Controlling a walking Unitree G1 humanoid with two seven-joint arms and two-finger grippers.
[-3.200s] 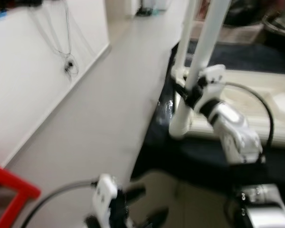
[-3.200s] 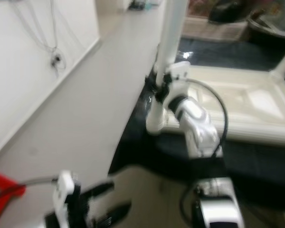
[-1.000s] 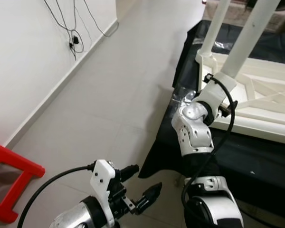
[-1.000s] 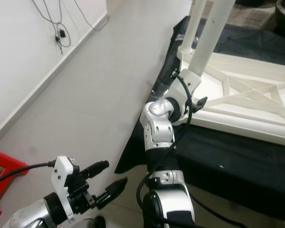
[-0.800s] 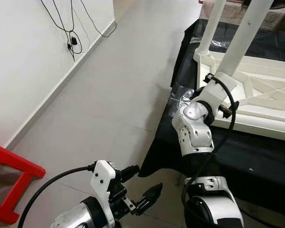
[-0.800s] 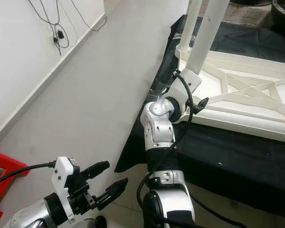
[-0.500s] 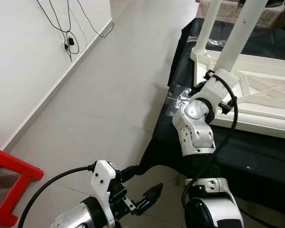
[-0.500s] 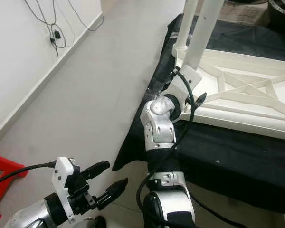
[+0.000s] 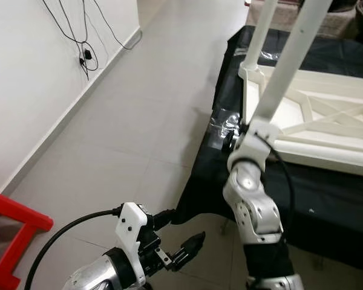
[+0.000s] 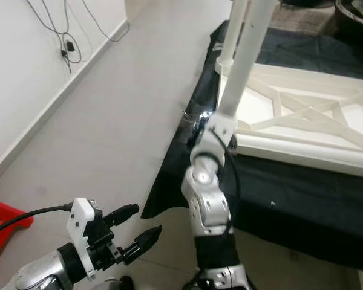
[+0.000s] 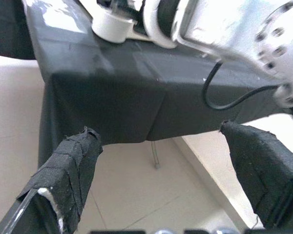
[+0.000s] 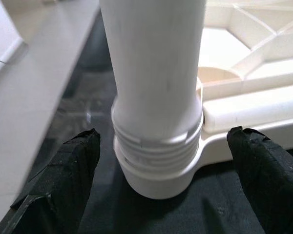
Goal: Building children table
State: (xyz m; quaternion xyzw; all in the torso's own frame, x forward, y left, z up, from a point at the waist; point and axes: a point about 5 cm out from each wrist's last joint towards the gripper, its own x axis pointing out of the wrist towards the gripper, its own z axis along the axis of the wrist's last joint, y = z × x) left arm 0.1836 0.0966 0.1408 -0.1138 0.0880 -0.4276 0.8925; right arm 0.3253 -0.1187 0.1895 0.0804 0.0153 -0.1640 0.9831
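- table leg point(image 12: 154, 92) stood screwed into the upturned white table top point(image 10: 302, 115) on the black cloth point(image 9: 327, 199).
- we saw the right gripper point(image 12: 161, 161) fingers spread either side of it, not touching.
- the left gripper point(image 9: 178, 238) hung open over the floor point(image 9: 127, 133).

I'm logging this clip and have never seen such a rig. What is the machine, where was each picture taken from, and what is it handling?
This is a walking humanoid robot with two silver arms, each ending in two black jaws. The two wide pictures come from its head cameras, which look down and forward. The two close ones come from a camera on each wrist, looking along the jaws.

A white table lies upside down on a black cloth, with two legs standing up from it. The right arm reaches to the near leg. The right wrist view shows its jaws open on either side of that leg's base, not touching it. The left arm hangs low over the floor with its jaws open and holding nothing. A red stool stands at the robot's left.
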